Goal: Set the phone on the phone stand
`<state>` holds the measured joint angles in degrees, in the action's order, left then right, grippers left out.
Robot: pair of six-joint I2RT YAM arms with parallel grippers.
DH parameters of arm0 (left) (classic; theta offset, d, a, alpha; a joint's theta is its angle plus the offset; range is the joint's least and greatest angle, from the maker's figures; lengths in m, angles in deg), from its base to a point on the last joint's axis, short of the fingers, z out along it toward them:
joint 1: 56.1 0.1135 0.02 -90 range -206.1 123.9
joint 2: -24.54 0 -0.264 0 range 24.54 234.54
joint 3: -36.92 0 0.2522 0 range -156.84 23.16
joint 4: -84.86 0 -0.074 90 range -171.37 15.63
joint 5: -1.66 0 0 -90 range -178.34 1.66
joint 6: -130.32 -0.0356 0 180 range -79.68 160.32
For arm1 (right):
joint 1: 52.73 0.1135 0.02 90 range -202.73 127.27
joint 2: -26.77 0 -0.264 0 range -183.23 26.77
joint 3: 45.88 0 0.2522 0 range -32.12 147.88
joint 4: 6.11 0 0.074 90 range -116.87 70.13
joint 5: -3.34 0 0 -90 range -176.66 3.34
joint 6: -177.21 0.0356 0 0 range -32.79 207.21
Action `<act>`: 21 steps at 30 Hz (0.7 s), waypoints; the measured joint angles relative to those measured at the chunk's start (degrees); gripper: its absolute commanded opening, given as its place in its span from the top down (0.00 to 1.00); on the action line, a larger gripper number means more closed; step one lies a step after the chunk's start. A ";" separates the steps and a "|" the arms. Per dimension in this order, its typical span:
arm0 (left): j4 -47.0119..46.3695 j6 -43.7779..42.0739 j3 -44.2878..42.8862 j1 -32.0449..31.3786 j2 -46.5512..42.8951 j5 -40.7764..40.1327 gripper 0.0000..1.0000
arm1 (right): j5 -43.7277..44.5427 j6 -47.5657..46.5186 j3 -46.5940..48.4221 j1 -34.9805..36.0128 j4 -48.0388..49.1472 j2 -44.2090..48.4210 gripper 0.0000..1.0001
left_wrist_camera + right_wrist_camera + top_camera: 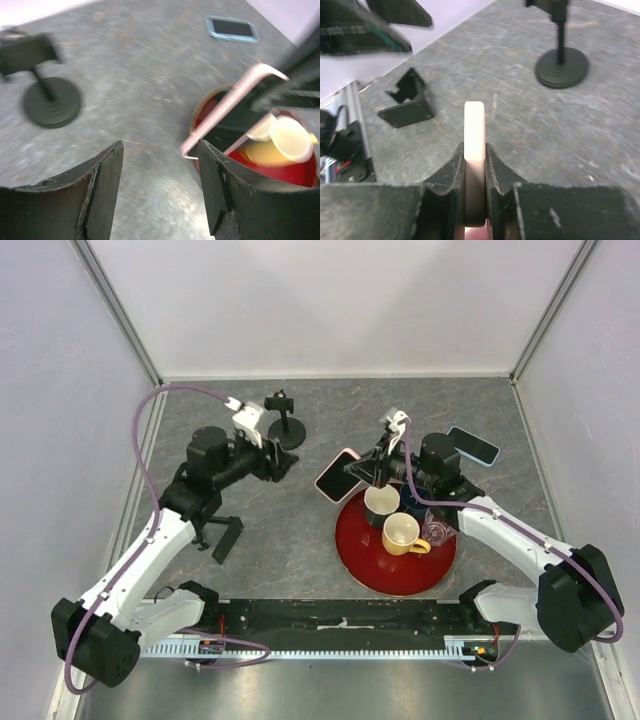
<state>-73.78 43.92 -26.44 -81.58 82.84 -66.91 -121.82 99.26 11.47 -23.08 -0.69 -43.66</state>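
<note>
My right gripper (372, 472) is shut on a pink phone (337, 476) and holds it tilted above the table's middle. In the right wrist view my right gripper (475, 147) clamps the phone (474, 120) edge-on. The black phone stand (285, 420), a post on a round base, stands at the back centre-left, and also shows in the right wrist view (561, 65) and the left wrist view (50, 100). My left gripper (280, 465) is open and empty, between the stand and the phone. Its wrist view (160, 150) shows the pink phone (230, 100) just ahead to the right.
A red plate (370, 565) holds a yellow mug (403, 535), a cream cup (381, 501) and other cups under the right arm. A blue-cased phone (473, 445) lies at the back right. A black bracket (225, 537) sits near the left arm.
</note>
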 measured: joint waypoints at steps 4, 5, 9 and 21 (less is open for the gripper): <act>-1.09 6.10 -3.63 7.13 3.76 -8.76 0.27 | 6.60 2.40 -3.78 -1.40 3.50 1.25 1.00; -1.84 6.78 -3.98 9.84 5.18 -9.62 0.27 | 7.26 2.73 -4.42 -1.49 3.78 1.75 1.00; -5.75 10.14 -4.87 17.33 13.29 -10.25 0.33 | 8.41 3.56 -5.66 -1.70 5.53 3.82 1.00; -13.90 2.95 -13.16 18.27 31.47 -6.14 0.41 | 7.98 4.28 -6.62 -2.14 9.92 5.73 1.00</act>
<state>-87.68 46.87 -39.60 -63.30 114.32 -73.05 -113.84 103.54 4.85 -25.22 9.23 -37.94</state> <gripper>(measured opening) 0.580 0.201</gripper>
